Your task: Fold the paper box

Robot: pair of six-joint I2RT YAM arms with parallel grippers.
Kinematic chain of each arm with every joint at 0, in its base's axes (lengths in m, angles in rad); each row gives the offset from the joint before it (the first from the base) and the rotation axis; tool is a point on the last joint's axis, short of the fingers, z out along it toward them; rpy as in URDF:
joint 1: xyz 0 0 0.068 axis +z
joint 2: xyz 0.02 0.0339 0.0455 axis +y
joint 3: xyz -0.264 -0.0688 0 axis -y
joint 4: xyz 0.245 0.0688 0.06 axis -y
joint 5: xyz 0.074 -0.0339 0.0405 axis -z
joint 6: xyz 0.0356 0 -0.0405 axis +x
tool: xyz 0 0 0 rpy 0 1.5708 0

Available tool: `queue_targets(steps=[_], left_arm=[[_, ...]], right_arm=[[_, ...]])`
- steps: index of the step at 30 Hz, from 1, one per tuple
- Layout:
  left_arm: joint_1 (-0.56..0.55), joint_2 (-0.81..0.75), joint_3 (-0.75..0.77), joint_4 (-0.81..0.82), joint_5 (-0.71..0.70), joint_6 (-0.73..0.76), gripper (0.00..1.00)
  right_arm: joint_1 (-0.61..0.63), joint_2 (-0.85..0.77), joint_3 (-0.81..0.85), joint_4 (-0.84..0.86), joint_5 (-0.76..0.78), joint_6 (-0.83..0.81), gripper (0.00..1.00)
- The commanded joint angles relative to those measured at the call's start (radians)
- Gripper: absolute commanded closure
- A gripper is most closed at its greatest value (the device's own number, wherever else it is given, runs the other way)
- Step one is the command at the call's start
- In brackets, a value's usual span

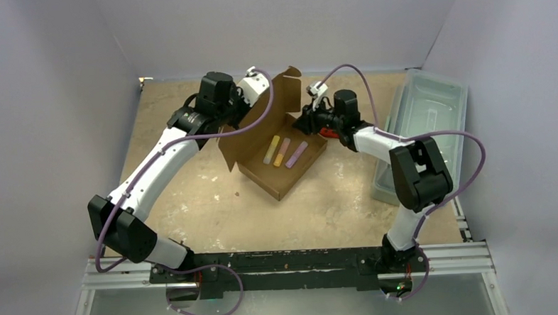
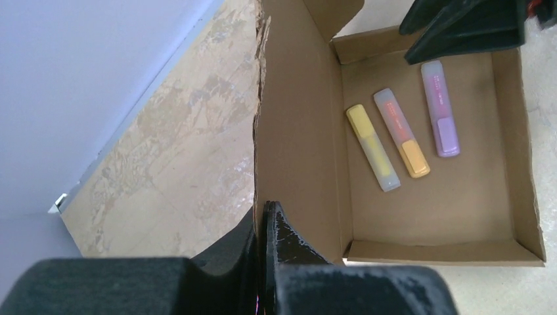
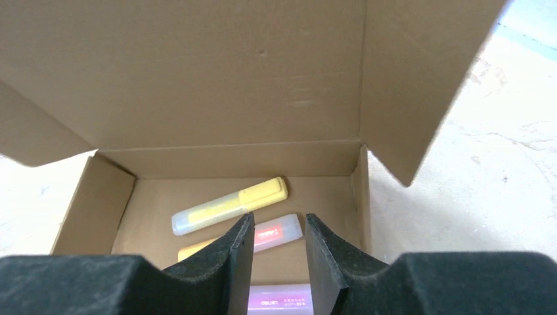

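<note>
While the left end effector [image 2: 265,220] pinches the raised lid of the paper box [image 1: 281,179] on the worktop [image 1: 214,210], the right end effector [image 3: 279,230] hovers unclenched over its tray. Best to lower the lid slowly, tucking the side flaps inside, clear of the highlighters [image 2: 401,131].

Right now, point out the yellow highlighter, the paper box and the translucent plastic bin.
yellow highlighter [image 2: 373,147]: left wrist view, middle of its barrel.
paper box [image 3: 197,72]: right wrist view, inner face of the raised lid.
translucent plastic bin [image 1: 434,108]: top external view, bare floor.
</note>
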Motion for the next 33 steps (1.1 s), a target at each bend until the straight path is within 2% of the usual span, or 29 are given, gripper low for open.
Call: queue_targets(steps=[1, 5, 6, 8, 12, 15, 18, 21, 25, 28, 33], left_arm=[[0.002, -0.048, -0.032, 0.074, 0.04, 0.068, 1.0], [0.002, -0.048, -0.039, 0.073, 0.06, 0.107, 1.0], [0.002, -0.048, -0.039, 0.071, 0.063, 0.121, 1.0], [0.002, -0.048, -0.035, 0.067, 0.074, 0.156, 1.0], [0.002, -0.044, -0.018, 0.055, 0.094, 0.224, 1.0], [0.002, -0.032, 0.002, 0.047, 0.11, 0.259, 1.0], [0.002, -0.02, 0.019, 0.038, 0.138, 0.285, 1.0], [0.002, -0.009, 0.041, 0.032, 0.157, 0.299, 1.0], [0.002, 0.008, 0.068, 0.022, 0.197, 0.309, 1.0], [0.002, 0.013, 0.077, 0.02, 0.219, 0.311, 1.0], [0.002, 0.015, 0.077, 0.02, 0.233, 0.315, 1.0]], right_arm=[[-0.078, -0.094, 0.017, -0.055, -0.206, -0.067, 0.61], [-0.166, -0.122, 0.075, -0.183, -0.357, -0.181, 0.52], [-0.181, -0.128, 0.109, -0.252, -0.387, -0.268, 0.5], [-0.206, -0.136, 0.187, -0.427, -0.437, -0.43, 0.44], [-0.223, -0.122, 0.38, -0.792, -0.527, -0.74, 0.21], [-0.22, -0.035, 0.6, -1.136, -0.586, -1.04, 0.08], [-0.189, 0.042, 0.799, -1.325, -0.603, -1.159, 0.01], [-0.131, 0.069, 0.91, -1.38, -0.523, -1.187, 0.01], [-0.041, 0.074, 0.965, -1.362, -0.373, -1.195, 0.01], [-0.005, 0.092, 1.004, -1.34, -0.332, -1.175, 0.01], [0.0, 0.124, 1.037, -1.282, -0.284, -1.143, 0.11]])
